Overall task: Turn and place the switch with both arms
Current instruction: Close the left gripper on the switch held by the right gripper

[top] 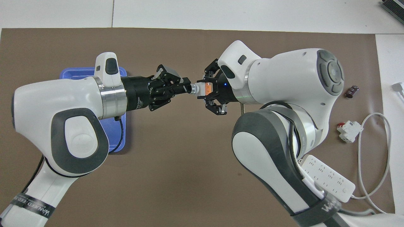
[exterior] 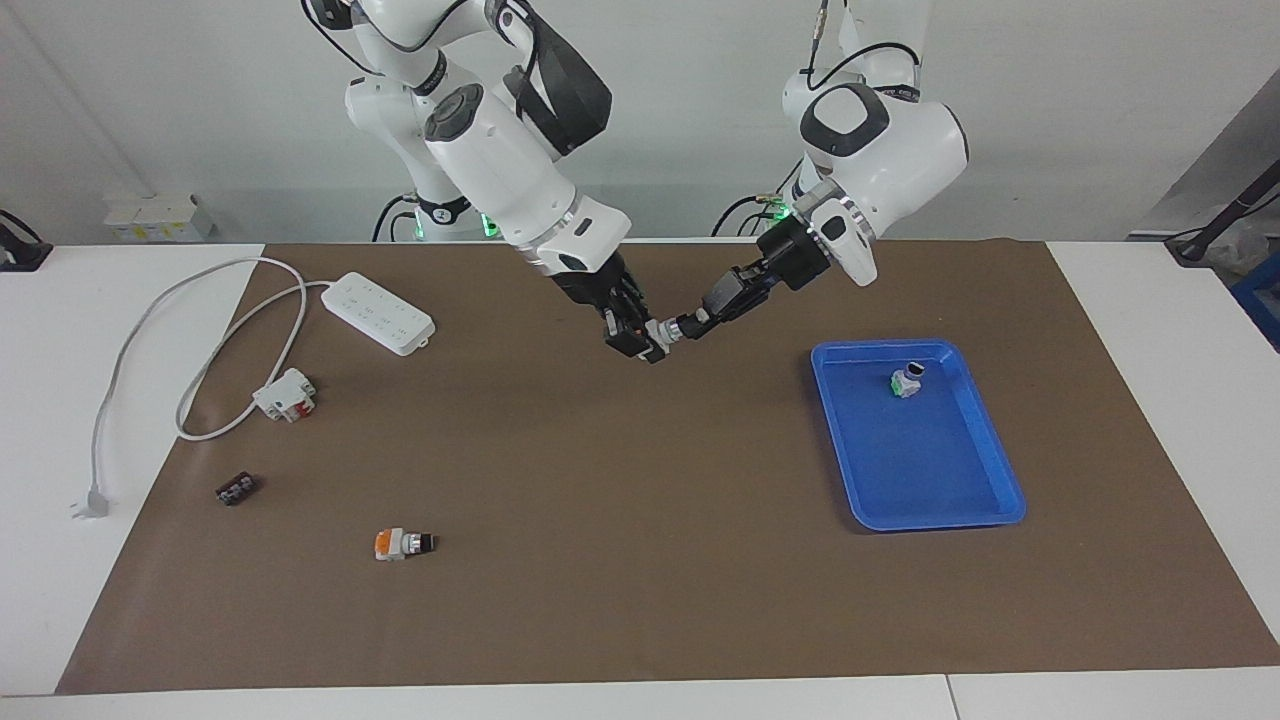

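Held in the air over the mat's middle, the switch [top: 202,89] looks light, rigid, smooth plastic. The right gripper [top: 209,90] clamps its orange block; the left gripper [top: 186,89] pinches the black knob, the best handhold.

A white bench [exterior: 130,300] carries a brown paper mat [exterior: 640,560]. On the mat lie a blue plastic tray [exterior: 925,500], white power strip [exterior: 378,313], white-and-red boxy block [exterior: 285,394], small black terminal strip [exterior: 236,489] and an orange-ended selector switch [exterior: 402,543].
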Robot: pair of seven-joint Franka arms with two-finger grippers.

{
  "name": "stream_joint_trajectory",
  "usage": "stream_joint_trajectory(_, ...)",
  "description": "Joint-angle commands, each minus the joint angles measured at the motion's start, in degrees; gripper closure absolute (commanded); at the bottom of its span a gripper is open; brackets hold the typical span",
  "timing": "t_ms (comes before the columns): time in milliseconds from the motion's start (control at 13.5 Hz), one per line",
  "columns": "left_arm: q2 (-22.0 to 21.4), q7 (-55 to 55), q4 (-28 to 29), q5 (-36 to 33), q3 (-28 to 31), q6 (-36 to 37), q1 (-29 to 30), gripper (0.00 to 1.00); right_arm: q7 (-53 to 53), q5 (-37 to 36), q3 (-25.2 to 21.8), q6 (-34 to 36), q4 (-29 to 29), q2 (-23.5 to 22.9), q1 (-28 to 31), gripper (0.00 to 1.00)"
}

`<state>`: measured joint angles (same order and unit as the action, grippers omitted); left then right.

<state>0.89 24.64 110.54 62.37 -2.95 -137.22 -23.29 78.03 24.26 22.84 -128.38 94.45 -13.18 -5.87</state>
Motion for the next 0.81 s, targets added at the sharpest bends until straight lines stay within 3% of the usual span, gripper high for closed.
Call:
stream_joint_trajectory(0,1.0,0.1,-1.3,0.9,0.0,1.3,0.4,0.75,-0.8,1.9,0.2,-1.2,1.8,1.5,0.3,1.00)
stream_joint_trajectory(222,1.0,0.0,-1.3,0.8,0.0,1.3,0.4,0.83,-1.0,2.1,0.1,-1.2,1.7,1.8,0.4,1.00)
stream_joint_trajectory(443,1.0,0.0,-1.3,0.8,0.1,1.2,0.2,1.00,-1.0,2.1,0.1,-0.8,1.8,2.3,0.5,1.00)
stream_joint_trajectory(739,1.0,0.2,-1.2,0.5,0.1,1.4,-0.4,1.00,-1.0,2.1,0.1,-0.6,1.8,2.4,0.5,1.00)
